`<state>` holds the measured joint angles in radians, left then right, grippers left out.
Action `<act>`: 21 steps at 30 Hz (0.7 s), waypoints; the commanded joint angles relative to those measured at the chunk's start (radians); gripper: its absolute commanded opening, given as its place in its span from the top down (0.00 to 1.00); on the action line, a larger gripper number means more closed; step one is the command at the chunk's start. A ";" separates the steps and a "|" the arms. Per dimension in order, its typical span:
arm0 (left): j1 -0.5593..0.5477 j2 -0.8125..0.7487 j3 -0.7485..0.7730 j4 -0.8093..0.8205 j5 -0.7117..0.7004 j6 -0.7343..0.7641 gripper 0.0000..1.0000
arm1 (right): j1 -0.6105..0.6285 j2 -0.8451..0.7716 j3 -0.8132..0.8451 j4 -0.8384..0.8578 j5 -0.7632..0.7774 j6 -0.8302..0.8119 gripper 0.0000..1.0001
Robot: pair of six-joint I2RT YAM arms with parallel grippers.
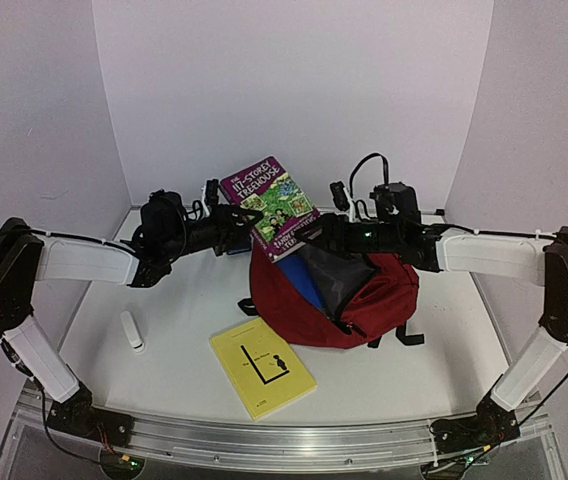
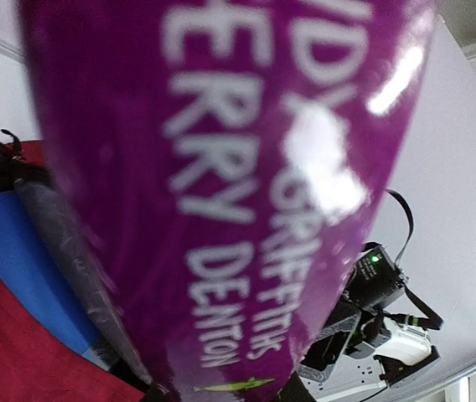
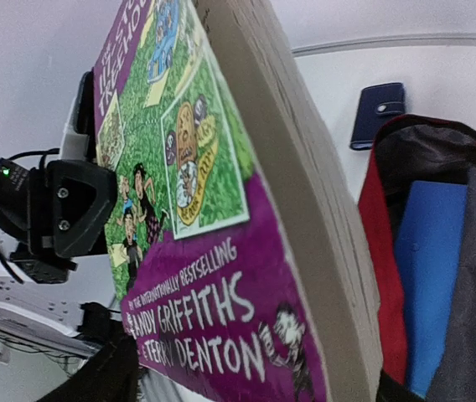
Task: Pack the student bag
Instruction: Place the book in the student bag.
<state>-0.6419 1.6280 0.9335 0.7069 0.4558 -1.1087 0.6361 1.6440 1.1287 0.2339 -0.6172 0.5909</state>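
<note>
Your left gripper (image 1: 236, 224) clamps the purple book (image 1: 269, 203) by its edge, long axis near upright. Whether your right gripper (image 1: 311, 232) grips, I cannot tell. The student bag (image 1: 364, 305) lies open just below both, nearer the right.

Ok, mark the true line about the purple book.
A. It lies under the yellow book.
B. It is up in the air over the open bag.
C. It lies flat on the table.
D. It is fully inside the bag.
B: the purple book hangs tilted above the open mouth of the bag, while the yellow book lies apart on the table.
</note>
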 commanded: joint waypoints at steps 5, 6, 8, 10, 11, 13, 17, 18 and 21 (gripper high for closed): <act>0.046 -0.205 -0.101 -0.041 -0.070 0.008 1.00 | 0.008 0.081 0.199 -0.368 0.363 -0.344 0.18; 0.052 -0.225 -0.111 -0.055 -0.077 0.014 1.00 | 0.009 0.105 0.226 -0.394 0.385 -0.367 0.18; 0.061 -0.271 -0.127 -0.089 -0.090 0.027 1.00 | 0.023 0.160 0.263 -0.451 0.426 -0.412 0.19; 0.067 -0.317 -0.137 -0.130 -0.105 0.043 1.00 | 0.049 0.210 0.292 -0.486 0.483 -0.455 0.20; 0.070 -0.339 -0.140 -0.146 -0.112 0.050 1.00 | 0.059 0.231 0.305 -0.495 0.517 -0.476 0.20; 0.073 -0.374 -0.143 -0.187 -0.124 0.066 1.00 | 0.082 0.266 0.326 -0.508 0.566 -0.513 0.20; 0.074 -0.440 -0.160 -0.240 -0.152 0.083 1.00 | 0.106 0.327 0.364 -0.515 0.670 -0.554 0.17; 0.074 -0.456 -0.167 -0.254 -0.161 0.085 1.00 | 0.112 0.344 0.375 -0.516 0.696 -0.568 0.16; 0.075 -0.482 -0.183 -0.271 -0.173 0.086 1.00 | 0.119 0.392 0.396 -0.516 0.784 -0.629 0.18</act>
<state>-0.5720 1.2101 0.7620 0.4069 0.3195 -1.0583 0.7491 1.9970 1.4543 -0.2681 -0.0064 0.0647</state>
